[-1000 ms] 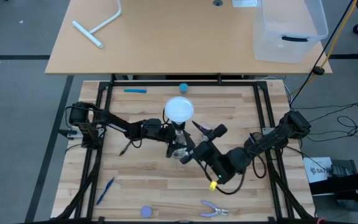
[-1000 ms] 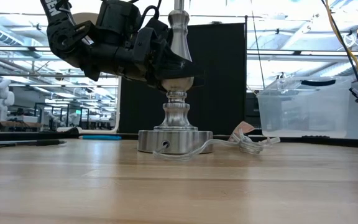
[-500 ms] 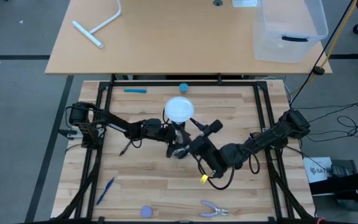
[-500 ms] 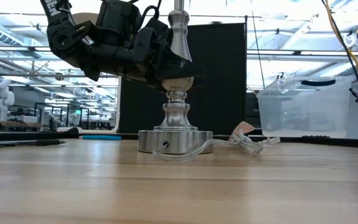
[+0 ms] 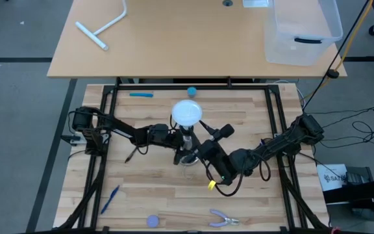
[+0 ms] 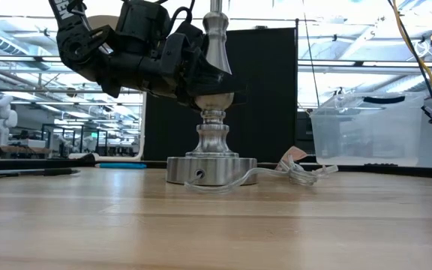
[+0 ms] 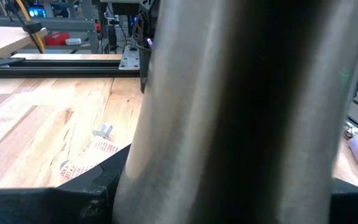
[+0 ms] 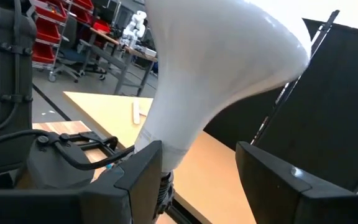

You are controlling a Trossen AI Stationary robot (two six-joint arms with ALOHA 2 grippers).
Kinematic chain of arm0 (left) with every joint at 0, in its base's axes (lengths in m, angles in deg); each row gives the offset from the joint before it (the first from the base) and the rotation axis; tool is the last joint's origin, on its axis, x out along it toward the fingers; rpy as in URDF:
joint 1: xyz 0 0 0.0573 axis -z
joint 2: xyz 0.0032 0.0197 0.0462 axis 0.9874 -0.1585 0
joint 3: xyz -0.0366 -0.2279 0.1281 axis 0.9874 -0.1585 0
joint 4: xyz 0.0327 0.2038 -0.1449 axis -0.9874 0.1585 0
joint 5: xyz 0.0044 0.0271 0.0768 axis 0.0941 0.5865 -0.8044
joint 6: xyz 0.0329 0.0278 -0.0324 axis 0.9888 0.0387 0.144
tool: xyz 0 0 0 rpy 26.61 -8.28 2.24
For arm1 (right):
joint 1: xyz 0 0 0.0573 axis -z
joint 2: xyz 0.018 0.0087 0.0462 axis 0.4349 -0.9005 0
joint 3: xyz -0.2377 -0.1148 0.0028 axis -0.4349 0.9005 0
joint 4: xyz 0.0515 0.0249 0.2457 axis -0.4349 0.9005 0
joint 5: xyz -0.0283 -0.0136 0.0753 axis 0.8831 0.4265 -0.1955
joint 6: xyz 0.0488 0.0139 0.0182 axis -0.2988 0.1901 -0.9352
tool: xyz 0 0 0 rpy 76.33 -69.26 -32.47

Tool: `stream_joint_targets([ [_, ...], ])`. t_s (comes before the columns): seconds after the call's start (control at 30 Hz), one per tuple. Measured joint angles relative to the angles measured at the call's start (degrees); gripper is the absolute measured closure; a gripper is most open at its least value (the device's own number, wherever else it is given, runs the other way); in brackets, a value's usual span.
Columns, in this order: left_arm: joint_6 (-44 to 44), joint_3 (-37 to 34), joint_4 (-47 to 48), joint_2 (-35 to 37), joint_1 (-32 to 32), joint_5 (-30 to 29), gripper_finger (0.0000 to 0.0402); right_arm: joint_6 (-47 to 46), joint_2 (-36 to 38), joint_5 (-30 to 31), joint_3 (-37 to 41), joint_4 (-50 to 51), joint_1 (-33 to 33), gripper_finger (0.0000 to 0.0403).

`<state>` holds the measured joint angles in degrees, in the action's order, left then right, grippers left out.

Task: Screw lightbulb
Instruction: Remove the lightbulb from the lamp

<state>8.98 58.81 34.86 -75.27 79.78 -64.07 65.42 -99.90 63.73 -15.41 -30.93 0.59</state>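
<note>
The white lightbulb (image 5: 187,112) stands globe up, its narrow neck (image 8: 166,158) in the black socket on top of the silver lamp stand (image 6: 212,142). The stand's round base rests on the wooden table. My left gripper (image 5: 179,140) reaches in from the table's left and is shut on the stand's stem. My right gripper (image 8: 197,162) comes from the table's right, raised and level. It is open, with one finger (image 8: 138,177) right beside the bulb's neck and the other (image 8: 278,180) well apart from it. My left gripper pinches the stand's stem (image 7: 229,124) between its two fingers, partway up. The fingers come nearly level from the table's left and lie across the upright stem. My right gripper: whether its nearer finger touches the bulb's neck, I cannot tell.
A clear cable (image 6: 291,174) trails from the stand's base. A small blue ball (image 5: 191,91) and a blue pen (image 5: 141,95) lie at the far edge. Another pen (image 5: 110,198), a blue disc (image 5: 152,221) and pliers (image 5: 223,220) lie near the front edge.
My right gripper has moved a little toward the table's far side, closer to the lamp stand and the bulb's neck. The bulb, the stand and my left gripper have kept still.
</note>
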Motion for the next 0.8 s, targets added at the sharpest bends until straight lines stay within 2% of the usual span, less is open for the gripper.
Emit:
stream_joint_targets([
  [0.3, 0.1, 0.0, 0.0, 0.0, 0.0, 0.0, 0.0144, 0.8, 0.0, 3.7, 0.0, 0.1, 0.2, 0.0204],
  [0.47, 0.1, 0.0, 0.0, 0.0, 0.0, 0.0, 0.0144, 1.7, 0.0, 8.2, 0.0, 0.1, 0.8, 0.0204],
  [0.8, 0.1, 0.0, 0.0, 0.0, 0.0, 0.0, 0.0144, 2.0, 0.0, 8.5, 0.0, 0.1, -1.3, 0.0204],
])
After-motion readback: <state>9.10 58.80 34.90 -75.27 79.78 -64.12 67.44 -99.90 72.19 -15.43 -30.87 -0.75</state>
